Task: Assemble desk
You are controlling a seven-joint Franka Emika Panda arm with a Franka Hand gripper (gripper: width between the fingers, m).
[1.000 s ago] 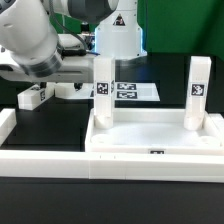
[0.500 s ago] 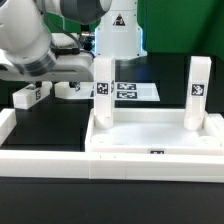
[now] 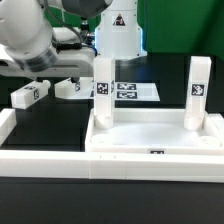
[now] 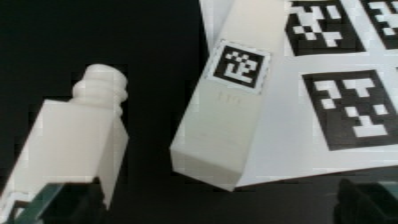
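Though the exterior view hides the claw (image 4: 210,203), the wrist view shows it spread wide over smooth white plastic pieces on the black bench (image 4: 151,35): a peg-ended leg block (image 4: 80,140) beside a tag-faced leg block (image 4: 240,125). Only the exterior view shows the rimmed tabletop (image 3: 150,142), with two upright legs (image 3: 103,92) (image 3: 197,90) standing in it.

Lettering, numbers, brands: none legible. Black-and-white square code tags: one each on first upright leg (image 3: 102,92), second upright leg (image 3: 198,90), first lying leg (image 3: 30,96), second lying leg (image 3: 72,88) and tabletop (image 3: 130,145) front rim; several on marker board (image 3: 130,91). Triangular sign on robot base (image 3: 118,20), symbol unreadable.
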